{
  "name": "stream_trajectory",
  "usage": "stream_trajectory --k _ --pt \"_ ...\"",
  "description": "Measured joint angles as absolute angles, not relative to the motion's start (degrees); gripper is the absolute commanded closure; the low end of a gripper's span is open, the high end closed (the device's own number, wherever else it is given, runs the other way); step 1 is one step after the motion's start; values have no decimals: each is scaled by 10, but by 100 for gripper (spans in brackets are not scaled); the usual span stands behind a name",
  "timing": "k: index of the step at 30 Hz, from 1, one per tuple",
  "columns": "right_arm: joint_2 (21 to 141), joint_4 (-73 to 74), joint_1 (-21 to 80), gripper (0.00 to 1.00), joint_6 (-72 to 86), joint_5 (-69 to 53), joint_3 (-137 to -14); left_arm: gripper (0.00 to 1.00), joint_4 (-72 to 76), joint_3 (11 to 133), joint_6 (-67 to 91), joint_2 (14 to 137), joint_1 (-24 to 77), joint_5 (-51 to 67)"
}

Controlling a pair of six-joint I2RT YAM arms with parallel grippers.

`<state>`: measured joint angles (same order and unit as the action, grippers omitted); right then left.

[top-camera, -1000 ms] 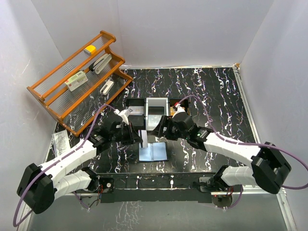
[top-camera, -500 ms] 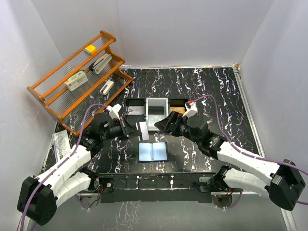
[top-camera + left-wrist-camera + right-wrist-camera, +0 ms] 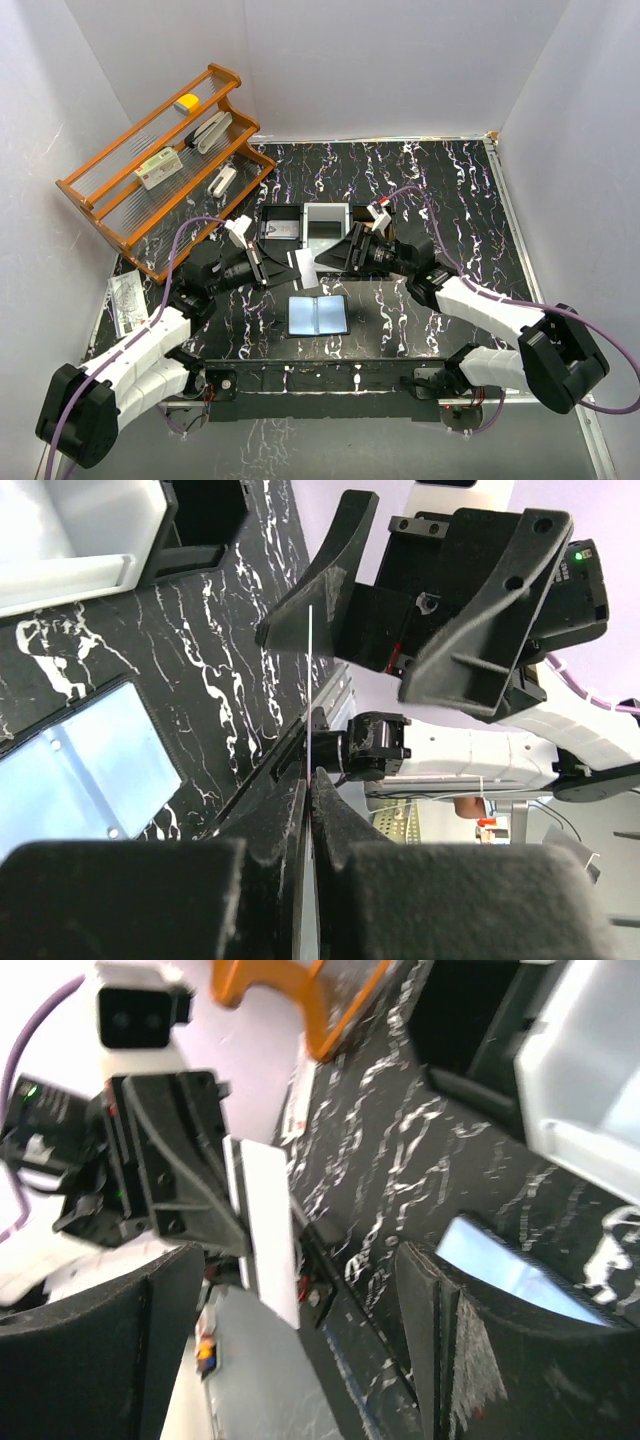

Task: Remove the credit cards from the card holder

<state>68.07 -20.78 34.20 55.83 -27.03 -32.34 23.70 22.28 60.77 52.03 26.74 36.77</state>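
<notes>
The card holder (image 3: 318,315) shows a glossy inside; the rack (image 3: 138,127) looks wooden.

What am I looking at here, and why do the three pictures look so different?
Two robot arms share a black marbled table. One picture comes from a camera above them. The other two come from cameras on each wrist, so you see that arm's own fingers up close. On the table lies an open card holder, with a black tray of compartments behind it. A wooden rack stands at the far left. The left gripper is shut on a white card, lifted off the table. The right gripper faces it with its fingers apart, holding nothing.
</notes>
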Motion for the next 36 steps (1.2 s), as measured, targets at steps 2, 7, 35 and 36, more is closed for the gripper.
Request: stream_trajectory --k 2,7,35,36 --pt "690 -237 342 31 567 -311 -323 100 254 223 613 526 267 374" --pt "723 -309 343 47 596 -376 -323 100 304 223 632 553 267 396" --pt "746 -272 342 100 558 -441 -393 1 35 315 476 504 264 362" --pt "744 -247 342 100 540 -427 -403 1 -4 329 459 500 264 335"
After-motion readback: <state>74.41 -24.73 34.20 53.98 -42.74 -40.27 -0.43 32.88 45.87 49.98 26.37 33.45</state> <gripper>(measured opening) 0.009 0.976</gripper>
